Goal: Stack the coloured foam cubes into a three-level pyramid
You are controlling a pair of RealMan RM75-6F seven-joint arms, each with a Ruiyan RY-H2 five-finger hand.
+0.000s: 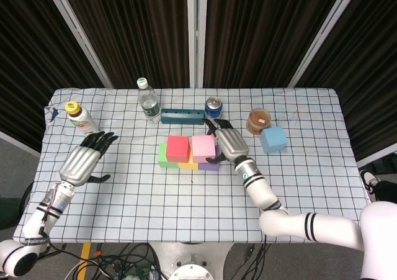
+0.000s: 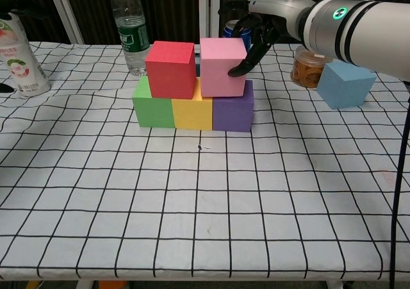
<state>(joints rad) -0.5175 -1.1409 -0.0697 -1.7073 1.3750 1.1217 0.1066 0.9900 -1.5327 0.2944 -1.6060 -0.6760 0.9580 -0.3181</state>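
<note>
Green [image 2: 154, 109], yellow [image 2: 193, 113] and purple [image 2: 232, 113] cubes form a row on the table. A red cube [image 2: 170, 59] and a pink cube [image 2: 222, 66] sit on top of them, nearly touching. My right hand [image 2: 256, 26] reaches over the pink cube's far right side, fingers spread, the thumb tip against its front face. A blue cube [image 2: 346, 82] lies alone to the right. In the head view the stack [image 1: 190, 151] is mid-table with the right hand [image 1: 226, 142] beside it. My left hand [image 1: 84, 159] hovers open above the table at the left.
Behind the stack stand a water bottle [image 1: 147, 100], a teal block [image 1: 182, 115] and a can [image 1: 213, 107]. A brown jar [image 2: 311, 65] sits next to the blue cube. A yoghurt bottle [image 2: 19, 55] stands far left.
</note>
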